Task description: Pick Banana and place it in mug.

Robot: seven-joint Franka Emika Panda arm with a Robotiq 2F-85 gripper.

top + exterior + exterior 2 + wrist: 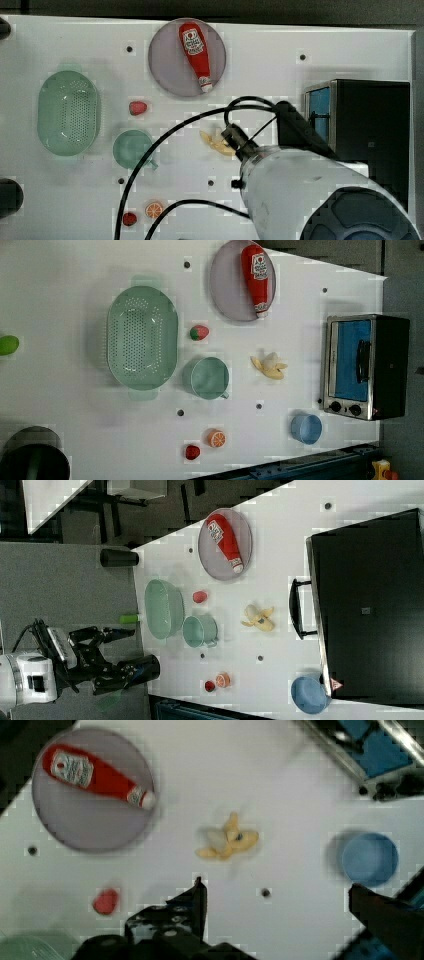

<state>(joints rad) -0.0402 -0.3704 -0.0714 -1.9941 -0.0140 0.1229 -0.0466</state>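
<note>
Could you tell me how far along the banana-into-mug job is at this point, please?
Nothing is done yet. The banana lies on the table, apart from the mug, which looks empty. In hand: the gripper is above the banana with jaws wide open, holding nothing. Left: descend, grasp, carry to the mug, release.

From the top view, my arm (310, 190) hides part of the banana (214, 142); the toaster oven (372, 750) is cut off at the wrist view's edge.

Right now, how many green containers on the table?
2. The perforated basket lies at the left view's left; the mug stands just right of it, apart, with the banana further right.
</note>
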